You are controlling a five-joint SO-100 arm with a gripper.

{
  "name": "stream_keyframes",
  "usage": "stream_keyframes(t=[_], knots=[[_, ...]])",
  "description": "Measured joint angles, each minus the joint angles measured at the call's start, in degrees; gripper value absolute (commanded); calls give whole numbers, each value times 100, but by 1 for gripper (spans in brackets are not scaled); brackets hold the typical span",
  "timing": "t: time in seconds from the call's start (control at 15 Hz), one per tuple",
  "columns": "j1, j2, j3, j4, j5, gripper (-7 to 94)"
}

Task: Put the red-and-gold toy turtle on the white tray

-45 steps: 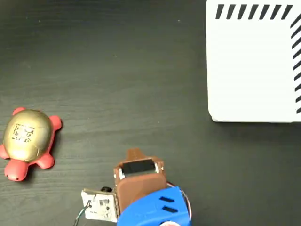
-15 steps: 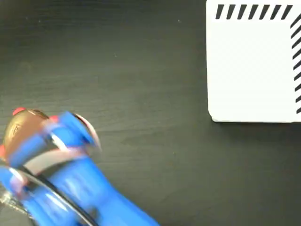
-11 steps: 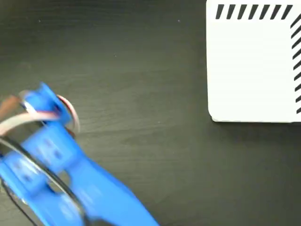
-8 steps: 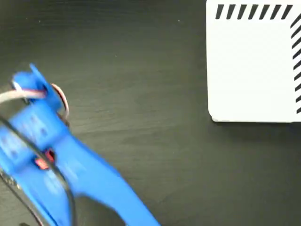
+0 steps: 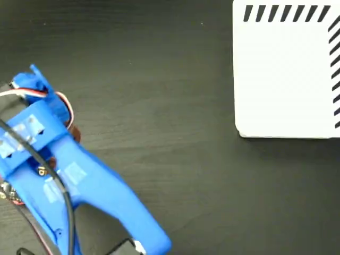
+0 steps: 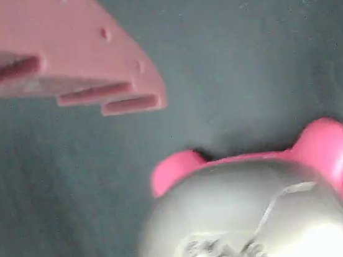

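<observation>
From where I sit the arm fills the lower left of the fixed view, a blue body over the dark table, and it covers the red-and-gold toy turtle there. I only get the turtle through the wrist view: its shiny domed shell fills the bottom of that picture, two coral legs stick out at the top of it, and it sits on the table, not lifted as far as I can judge. One finger of the gripper hangs across the upper left of the wrist view, apart from the shell with bare table between them; the other finger is out of sight, so I cannot tell whether the jaws stand apart or together, only that nothing is gripped by the finger I see. The white tray lies at the upper right of the fixed view, well apart from the arm and bare. To do the grab well I would centre the shell between the fingers before descending (the dome looks slick), come down low enough to catch the rubbery sides below it, and close slowly.
</observation>
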State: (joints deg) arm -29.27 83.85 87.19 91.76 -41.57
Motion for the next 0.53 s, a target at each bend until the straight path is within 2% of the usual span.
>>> stream_keyframes(t=[0.53], knots=[[-44,-404,606,-659,-18,60]])
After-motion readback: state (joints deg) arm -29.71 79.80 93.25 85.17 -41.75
